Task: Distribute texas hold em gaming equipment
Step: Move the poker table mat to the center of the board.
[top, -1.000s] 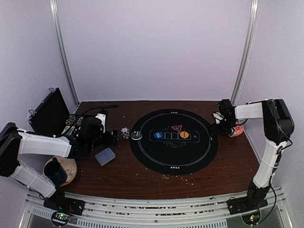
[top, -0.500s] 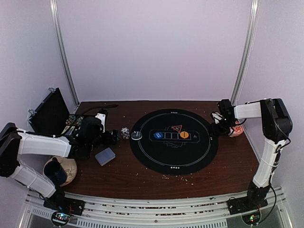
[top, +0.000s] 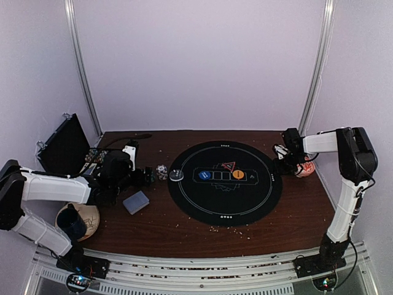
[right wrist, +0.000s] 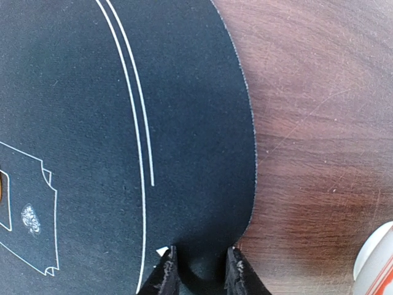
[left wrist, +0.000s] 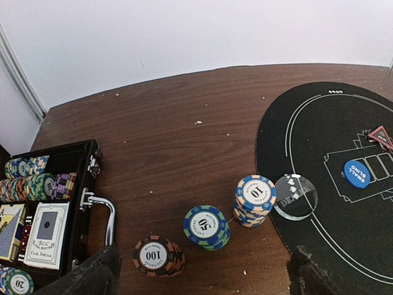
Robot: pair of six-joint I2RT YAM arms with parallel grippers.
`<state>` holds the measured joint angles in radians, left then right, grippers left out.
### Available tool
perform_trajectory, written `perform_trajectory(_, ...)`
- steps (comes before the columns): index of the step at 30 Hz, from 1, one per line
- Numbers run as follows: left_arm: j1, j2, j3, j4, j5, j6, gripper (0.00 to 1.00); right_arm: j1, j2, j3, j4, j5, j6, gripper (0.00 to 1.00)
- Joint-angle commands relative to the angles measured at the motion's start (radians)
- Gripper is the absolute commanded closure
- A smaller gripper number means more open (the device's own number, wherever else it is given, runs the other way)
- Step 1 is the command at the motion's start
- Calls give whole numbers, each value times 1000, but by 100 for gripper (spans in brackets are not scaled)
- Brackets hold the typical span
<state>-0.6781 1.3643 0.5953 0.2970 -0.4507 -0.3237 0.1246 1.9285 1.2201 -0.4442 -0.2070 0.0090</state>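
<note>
Cut edges and unclear spots

In the left wrist view the case (left wrist: 80, 184) runs off the left and bottom edges, the chip marked 20 (left wrist: 13, 284) is cut at the bottom, and the red triangle marker (left wrist: 381, 136) is clipped at the right. In the right wrist view the bowl (right wrist: 377, 261) is only a corner sliver. It is unclear whether the right gripper (right wrist: 201, 255) pinches the mat (right wrist: 184, 123).

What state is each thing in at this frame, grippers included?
left gripper: wide open, empty.
right gripper: jaws narrow, astride the edge of the black mat; grip unclear.
chip case: lid open, chips and cards inside.
three chip stacks: upright on the table.
card deck: squared, lying flat on the table.
clear dealer disc: flat, overlapping the mat's rim.
</note>
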Motion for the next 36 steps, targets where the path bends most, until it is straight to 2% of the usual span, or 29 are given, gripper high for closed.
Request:
perform_trajectory(1,-5,-20,18,30,-15,6,2,20,35,7,-27,-100,2,78)
perform_trajectory(8,-5,-19,18,29,-16,6,2,26,9,1,-10,-29,14,100)
perform_trajectory(23,-6,-27,18,26,-9,4,2,3,-70,-15,-26,230,-13,100)
perform_trajectory(36,-6,-28,20,23,-3,3,2,-22,-66,-25,-26,288,-41,100)
